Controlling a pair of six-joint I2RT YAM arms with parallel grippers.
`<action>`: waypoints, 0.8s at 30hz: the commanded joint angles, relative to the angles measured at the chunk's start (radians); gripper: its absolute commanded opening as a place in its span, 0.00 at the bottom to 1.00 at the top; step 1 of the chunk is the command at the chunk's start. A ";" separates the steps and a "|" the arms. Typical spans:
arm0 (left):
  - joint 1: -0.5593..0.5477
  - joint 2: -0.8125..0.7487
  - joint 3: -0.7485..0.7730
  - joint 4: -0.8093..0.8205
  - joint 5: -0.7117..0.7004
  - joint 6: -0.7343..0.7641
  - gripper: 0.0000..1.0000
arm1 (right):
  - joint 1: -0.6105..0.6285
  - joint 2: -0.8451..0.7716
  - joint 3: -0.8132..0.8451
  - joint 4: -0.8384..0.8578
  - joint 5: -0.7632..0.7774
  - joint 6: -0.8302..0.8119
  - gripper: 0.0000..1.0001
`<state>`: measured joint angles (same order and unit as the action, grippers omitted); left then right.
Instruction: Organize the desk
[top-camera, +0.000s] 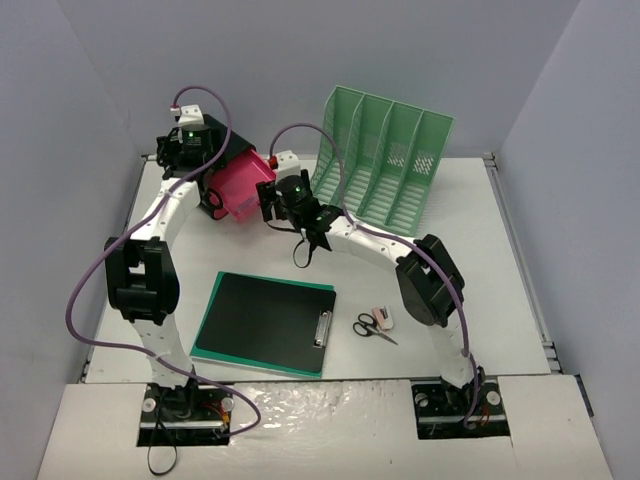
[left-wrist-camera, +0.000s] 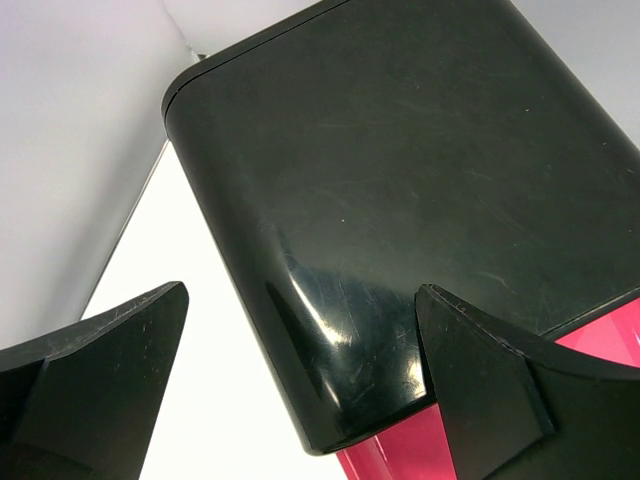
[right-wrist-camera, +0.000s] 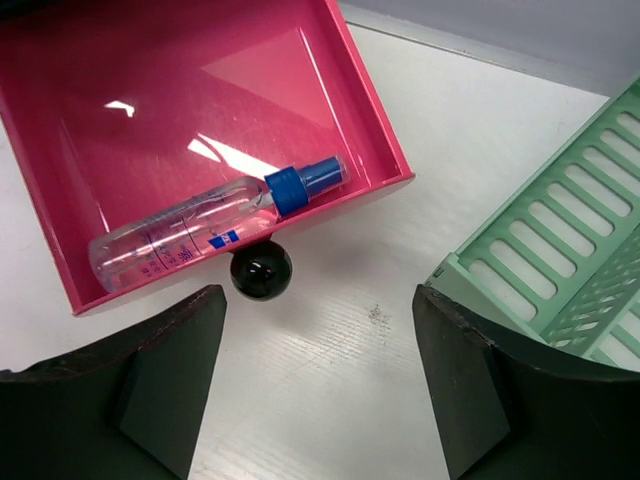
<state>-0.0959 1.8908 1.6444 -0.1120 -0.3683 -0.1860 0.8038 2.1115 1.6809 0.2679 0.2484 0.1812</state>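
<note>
Looking down from the top external view, the worktop (top-camera: 500, 230) carries a black clipboard (top-camera: 265, 320) near the front, scissors (top-camera: 372, 327) and a small eraser (top-camera: 382, 317) to its right, and a mint-green file rack (top-camera: 385, 160) at the back. At the far left a pink drawer (top-camera: 238, 185) stands pulled out. Both arms reach toward it, the left from behind and the right from the front.

From the left wrist view, the left gripper (left-wrist-camera: 300, 295) is spread wide around a rounded corner of the black casing (left-wrist-camera: 400, 180) that houses the drawer. Its fingers grip nothing, and whether they touch the shell cannot be told.

From the right wrist view, the right gripper (right-wrist-camera: 318, 300) is open and empty, hovering over bare worktop just in front of the drawer's black knob (right-wrist-camera: 261, 270). A clear spray bottle (right-wrist-camera: 200, 225) with a blue cap lies inside the drawer along its front wall.

The step in hand is probably shutting the drawer. To do it well, the right gripper should press squarely on the knob or the front panel — an off-centre push would skew the drawer in its slot. The left gripper should brace the casing from behind, since the light box may otherwise slide toward the back edge. A slow push keeps the bottle from rolling.
</note>
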 joint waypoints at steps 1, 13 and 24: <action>0.006 -0.008 0.046 -0.028 -0.014 0.015 0.97 | -0.008 -0.125 0.010 0.041 0.026 -0.012 0.73; 0.005 0.001 0.042 -0.041 -0.011 0.013 0.97 | -0.012 -0.042 -0.001 0.069 -0.047 -0.020 0.72; 0.005 0.001 0.024 -0.053 -0.013 -0.004 0.97 | -0.031 -0.004 0.004 0.063 -0.123 -0.036 0.72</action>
<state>-0.0959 1.8915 1.6455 -0.1167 -0.3683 -0.1915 0.7830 2.1124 1.6684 0.2712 0.1583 0.1600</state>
